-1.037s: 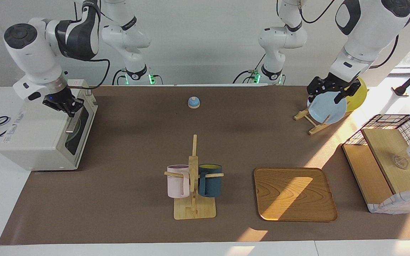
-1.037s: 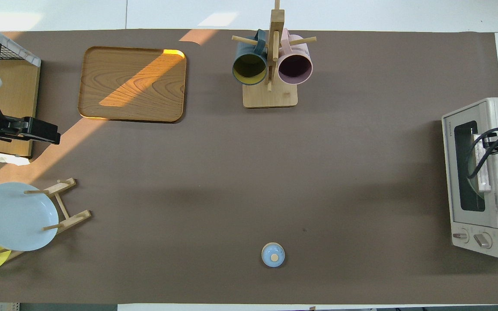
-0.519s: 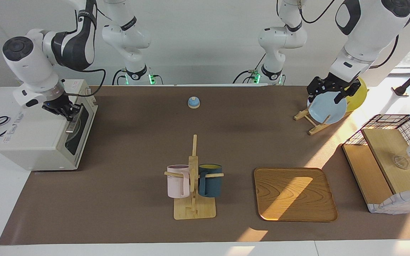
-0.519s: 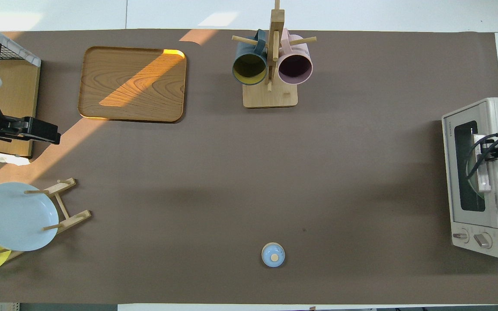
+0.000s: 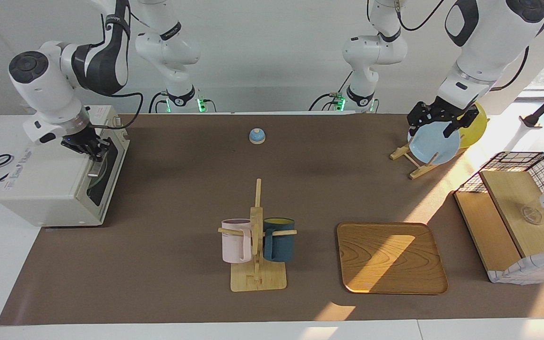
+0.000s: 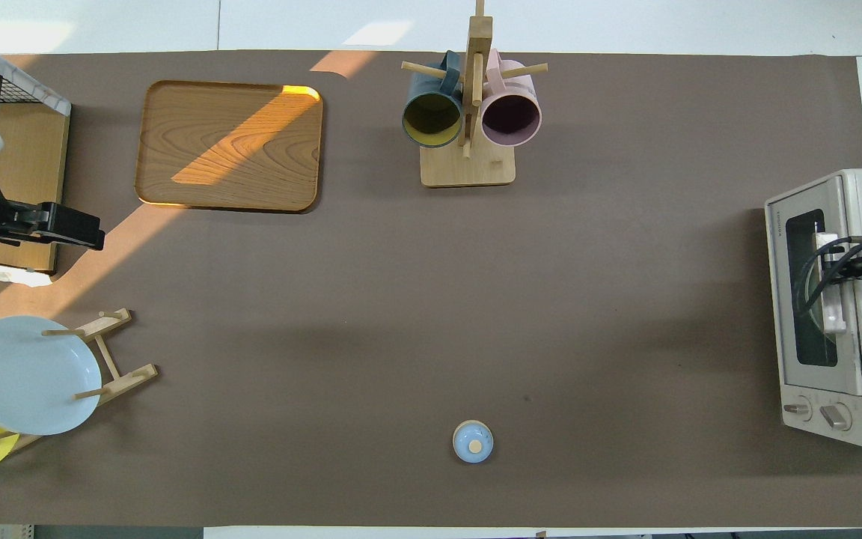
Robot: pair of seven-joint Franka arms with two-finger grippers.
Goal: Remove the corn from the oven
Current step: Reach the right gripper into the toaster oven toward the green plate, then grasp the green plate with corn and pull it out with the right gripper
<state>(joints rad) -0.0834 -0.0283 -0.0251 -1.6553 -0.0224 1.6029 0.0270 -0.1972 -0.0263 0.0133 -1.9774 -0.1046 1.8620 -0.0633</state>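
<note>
**Q:** At the right arm's end of the table, which step is shown?

**A:** Door opening. The oven [image 5: 59,177] stands with its door [image 6: 812,288] closed. The right gripper [image 5: 88,146] sits at the handle [image 6: 835,296] along the door's top edge, fingertips drawn together; it appears to grip the bar, though contact cannot be confirmed.

**Q:** Where is the corn?

**A:** Not visible. Presumably it lies inside the oven, hidden by the dark glass.

**Q:** What does the next move call for?

**A:** Probably a pull on the handle, outward and downward along the door's hinge arc, so that the interior is exposed. Only then can the cob be reached.

**Q:** And the left arm?

**A:** It waits. The left gripper [image 5: 437,118] hangs with fingers fully spread and empty near the edge of the wooden shelf, toward the left arm's end of the table.

**Q:** What differs from one second earlier?

**A:** The right gripper has shifted slightly along the door's top edge, toward the robots, and the arm's elbow has swung. The door has not opened. Left arm, mug stand [image 5: 257,236] and tray [image 5: 391,258] are unchanged.
</note>
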